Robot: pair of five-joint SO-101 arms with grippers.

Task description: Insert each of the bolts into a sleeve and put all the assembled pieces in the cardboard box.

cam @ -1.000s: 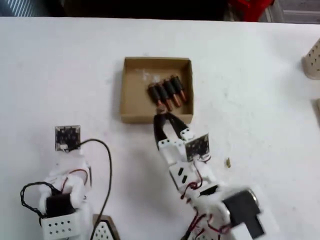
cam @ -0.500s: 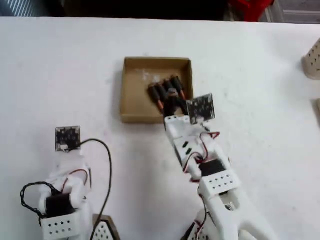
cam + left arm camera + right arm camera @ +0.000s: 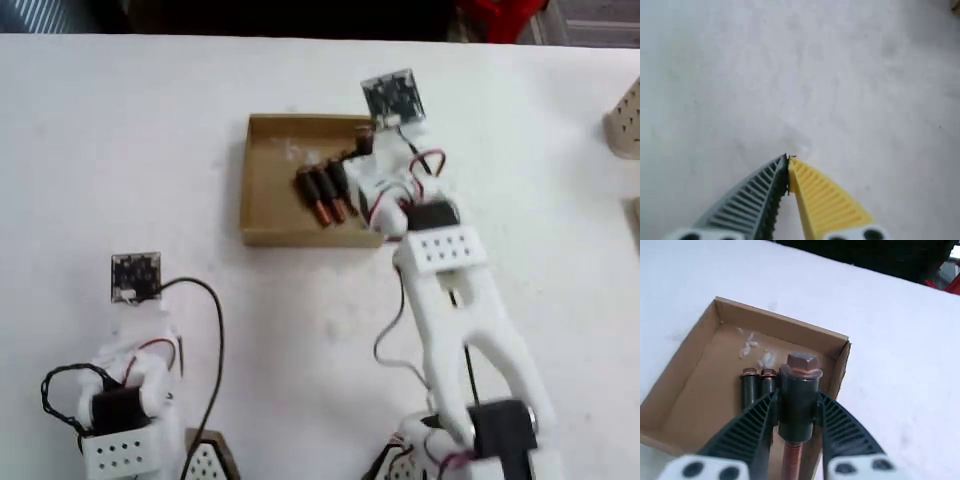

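While maybe four pieces (image 3: 325, 195) lie in the cardboard box (image 3: 268, 190), right jaws grip a fifth piece (image 3: 799, 390) above it; left jaws together.

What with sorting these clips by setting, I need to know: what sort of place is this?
Probably a robotics lab bench: a white table, left arm and right arm with exposed wiring, a cardboard box holding sleeved bolts.

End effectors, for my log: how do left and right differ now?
The left end effector is shut on nothing, over bare table; the right end effector grips a sleeved bolt over the cardboard box. The left fingers are grey and yellow, the right fingers black. Both are ribbed.
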